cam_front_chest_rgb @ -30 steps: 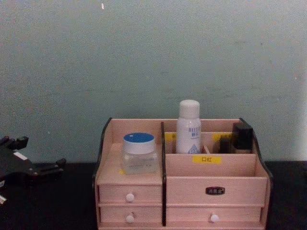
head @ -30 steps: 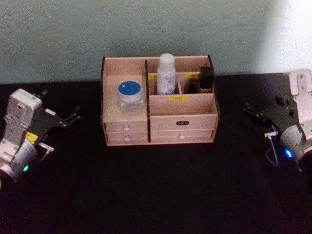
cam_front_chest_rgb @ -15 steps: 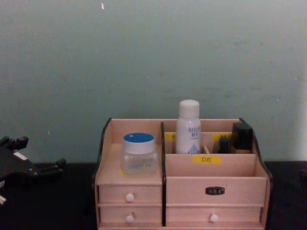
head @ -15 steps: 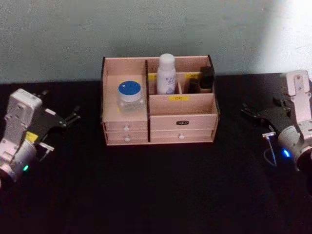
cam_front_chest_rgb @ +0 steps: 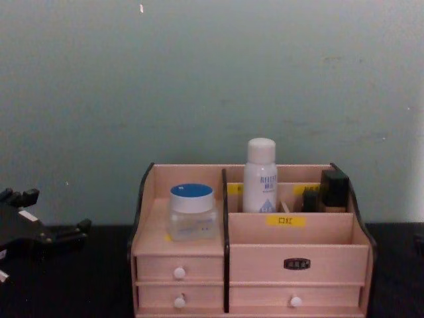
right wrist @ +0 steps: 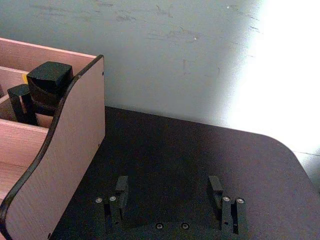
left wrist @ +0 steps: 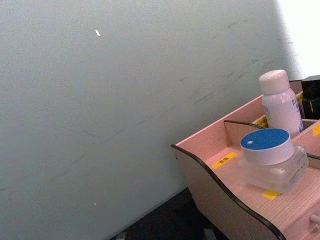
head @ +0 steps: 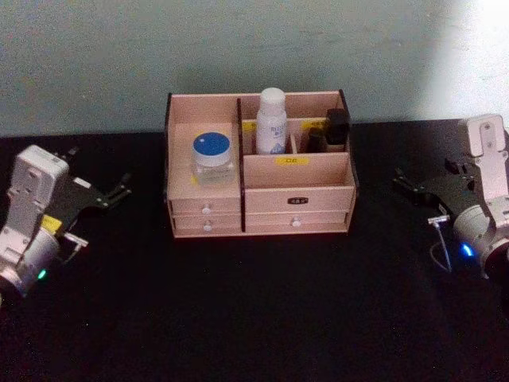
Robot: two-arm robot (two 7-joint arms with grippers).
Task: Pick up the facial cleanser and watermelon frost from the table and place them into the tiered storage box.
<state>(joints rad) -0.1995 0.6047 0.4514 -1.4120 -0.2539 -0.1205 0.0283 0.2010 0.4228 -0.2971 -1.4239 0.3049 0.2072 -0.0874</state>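
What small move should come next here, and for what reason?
Probably none beyond keeping both arms parked. The facial cleanser and the watermelon frost both stand inside the tiered storage box, while the left gripper and the open right gripper are held above the table, apart from it.

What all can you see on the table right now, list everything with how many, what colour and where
tiered storage box: one, light wood with dark side edges, middle of the table
facial cleanser: one, white, upright in a back compartment of the box
watermelon frost: one, whitish jar with blue lid, on the box's left shelf
dark items: two, black, back right compartment
table: one, black
wall: pale green, behind
left gripper: one, black, open, left of the box
right gripper: one, black, open, right of the box
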